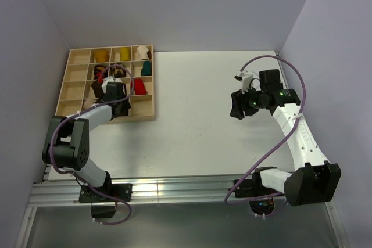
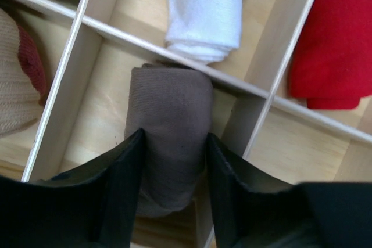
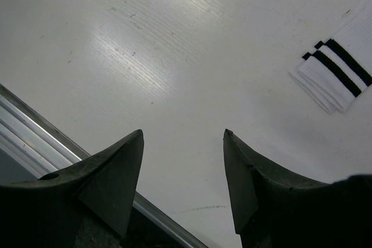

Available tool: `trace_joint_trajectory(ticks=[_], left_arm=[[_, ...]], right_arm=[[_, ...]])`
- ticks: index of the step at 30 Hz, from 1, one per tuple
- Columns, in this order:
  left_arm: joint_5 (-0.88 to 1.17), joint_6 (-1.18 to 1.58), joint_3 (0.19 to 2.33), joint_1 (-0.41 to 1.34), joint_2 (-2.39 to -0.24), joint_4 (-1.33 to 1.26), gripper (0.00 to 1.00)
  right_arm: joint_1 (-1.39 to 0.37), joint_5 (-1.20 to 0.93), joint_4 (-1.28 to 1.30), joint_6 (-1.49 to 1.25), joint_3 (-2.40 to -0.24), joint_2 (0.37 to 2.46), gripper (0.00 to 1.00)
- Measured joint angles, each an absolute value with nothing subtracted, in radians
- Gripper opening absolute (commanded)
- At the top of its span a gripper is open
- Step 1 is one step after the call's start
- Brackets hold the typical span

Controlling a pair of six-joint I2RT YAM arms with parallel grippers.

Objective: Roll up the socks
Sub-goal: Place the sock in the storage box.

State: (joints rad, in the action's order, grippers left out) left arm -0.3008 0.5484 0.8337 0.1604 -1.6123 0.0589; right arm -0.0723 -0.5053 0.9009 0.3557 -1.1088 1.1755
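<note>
A rolled brown sock (image 2: pixel 168 103) lies in a compartment of the wooden tray (image 1: pixel 70 94). My left gripper (image 2: pixel 174 135) straddles the roll, one finger on each side. The left finger touches the fabric and a thin gap shows at the right finger. From above, the left gripper (image 1: pixel 116 94) sits over the tray's middle cells. My right gripper (image 3: pixel 183 133) hangs open over bare table with nothing between its fingers. A cream sock with dark-striped cuff (image 3: pixel 337 71) lies flat to its right. In the top view my right gripper (image 1: pixel 237 108) hangs over the right half of the table.
Neighbouring tray cells hold a white roll (image 2: pixel 206 10), a red roll (image 2: pixel 340 39) and a tan-and-maroon roll (image 2: pixel 17 74). Thin wooden dividers (image 2: pixel 256 126) stand close to my left fingers. The table's metal front rail (image 3: pixel 35 126) runs well clear of my right gripper.
</note>
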Motion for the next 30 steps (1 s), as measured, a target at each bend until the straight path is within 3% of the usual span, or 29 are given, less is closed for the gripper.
trace_joint_trajectory(ticks=[21, 30], left_arm=[[-0.287, 0.581, 0.796, 0.179, -1.439, 0.142, 0.61], [-0.281, 0.597, 0.796, 0.182, -1.321, 0.135, 0.62]], right_arm=[[-0.092, -0.445, 0.887, 0.350, -1.108, 1.210, 0.65], [-0.091, -0.270, 0.837, 0.424, -1.111, 1.283, 0.67]])
